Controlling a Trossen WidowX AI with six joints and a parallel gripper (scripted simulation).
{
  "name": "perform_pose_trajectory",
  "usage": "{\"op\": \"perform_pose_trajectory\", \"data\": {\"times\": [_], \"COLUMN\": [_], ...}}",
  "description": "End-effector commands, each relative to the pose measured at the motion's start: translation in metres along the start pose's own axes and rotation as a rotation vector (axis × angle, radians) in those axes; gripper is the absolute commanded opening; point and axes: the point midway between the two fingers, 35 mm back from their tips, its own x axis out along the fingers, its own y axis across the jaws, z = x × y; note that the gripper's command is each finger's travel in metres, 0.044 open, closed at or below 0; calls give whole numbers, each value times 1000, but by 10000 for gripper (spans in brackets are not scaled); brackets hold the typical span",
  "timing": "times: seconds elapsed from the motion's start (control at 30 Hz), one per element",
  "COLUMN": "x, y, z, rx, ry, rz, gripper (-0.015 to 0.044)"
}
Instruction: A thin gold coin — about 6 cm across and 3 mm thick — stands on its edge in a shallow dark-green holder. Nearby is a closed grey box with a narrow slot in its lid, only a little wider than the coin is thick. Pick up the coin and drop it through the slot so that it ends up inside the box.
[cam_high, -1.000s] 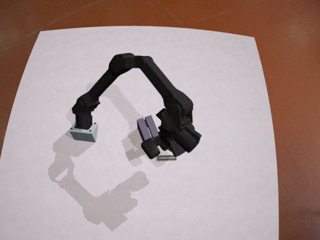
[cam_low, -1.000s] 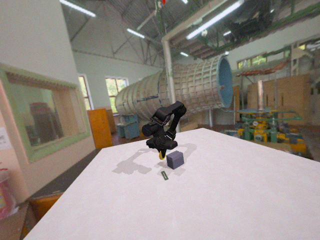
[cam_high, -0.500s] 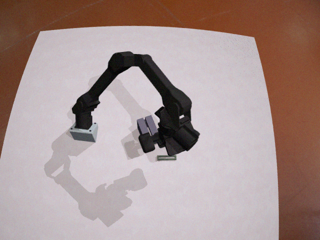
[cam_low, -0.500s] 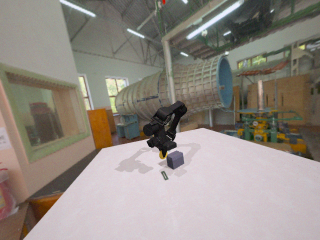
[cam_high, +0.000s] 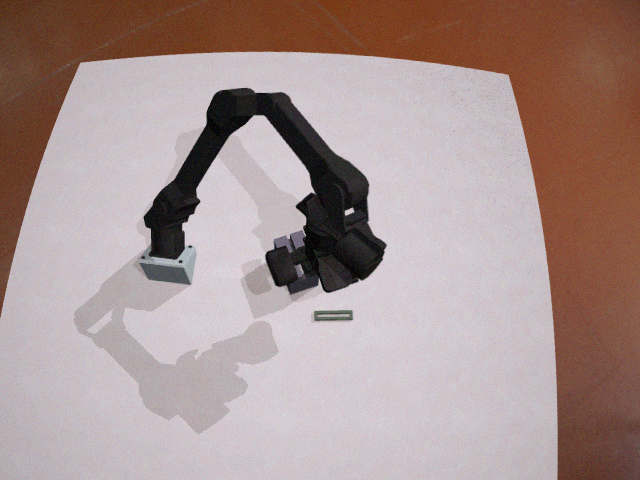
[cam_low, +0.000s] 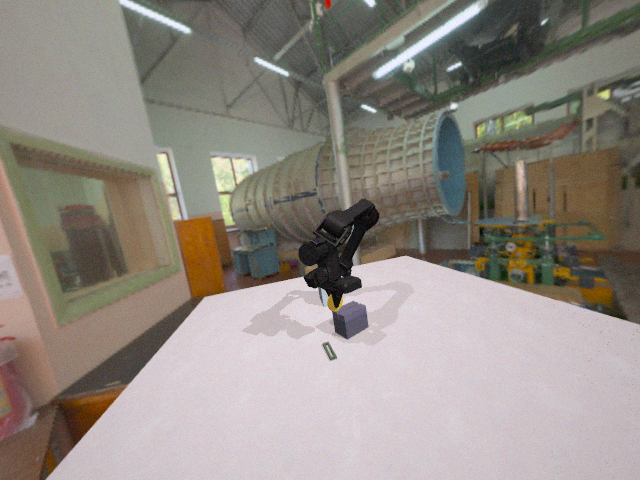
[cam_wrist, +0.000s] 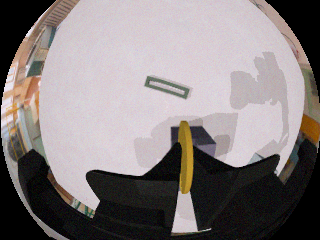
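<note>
My gripper (cam_low: 336, 301) (cam_wrist: 181, 146) is shut on the gold coin (cam_low: 333, 308) (cam_wrist: 185, 167), which stands on edge between the fingertips, seen nearly edge-on in the wrist view. In the top view the arm and gripper cover the coin and the middle of the grey box (cam_high: 303, 285) (cam_low: 351, 321) (cam_wrist: 205, 146). The box stands below; in the exterior view the coin shows at its upper left. Part of the slot shows at the box's far end in the top view; the rest is hidden. The dark-green holder (cam_high: 315, 315) (cam_low: 332, 358) (cam_wrist: 148, 81) lies empty on the table.
The arm's pale base block (cam_high: 168, 272) stands at the left in the top view, with the arm arching over the white table (cam_high: 439, 361). Shadows of the arm and gripper fall across the table around the box.
</note>
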Motion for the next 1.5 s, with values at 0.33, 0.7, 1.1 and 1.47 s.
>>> {"op": "perform_pose_trajectory", "data": {"times": [0.33, 0.7, 1.1, 1.47], "x": [1, 4, 4, 5], "y": [-10, -21, -22, -23], "z": [-34, -61, -61, -66], "rx": [3, 4, 3, 6], "ry": [1, 3, 4, 5], "rz": [3, 2, -2, -2], "gripper": [0, 0, 0, 0]}}
